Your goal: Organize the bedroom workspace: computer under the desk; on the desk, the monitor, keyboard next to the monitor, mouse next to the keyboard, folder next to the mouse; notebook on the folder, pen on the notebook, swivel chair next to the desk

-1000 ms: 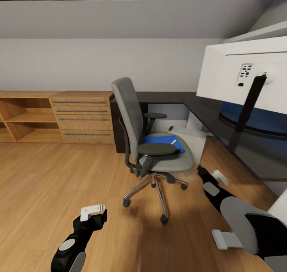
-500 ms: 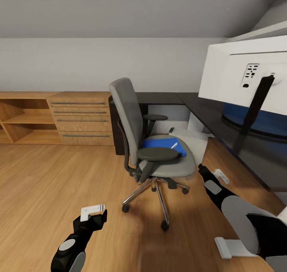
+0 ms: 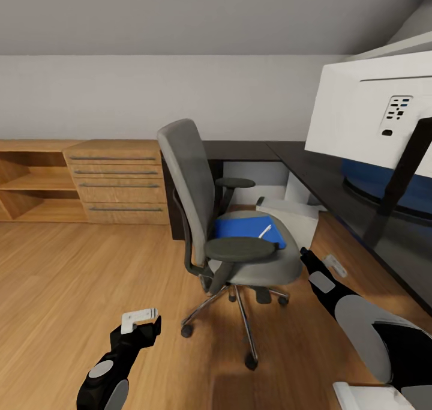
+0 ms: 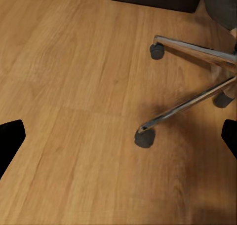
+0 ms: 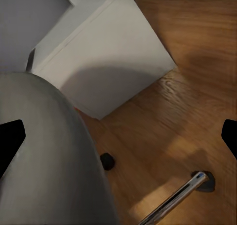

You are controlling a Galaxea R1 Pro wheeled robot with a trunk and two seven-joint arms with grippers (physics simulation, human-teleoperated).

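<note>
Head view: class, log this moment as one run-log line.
phase: approach | grey padded swivel chair: beside desk | bright blue flat folder: on seat | left claw: open | right claw: empty

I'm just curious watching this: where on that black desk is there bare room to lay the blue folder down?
The desk shows a bare dark stretch from its far corner behind the swivel chair up to the monitor. The monitor's stand crowds the near end. The folder and pen lie on the chair seat.
</note>
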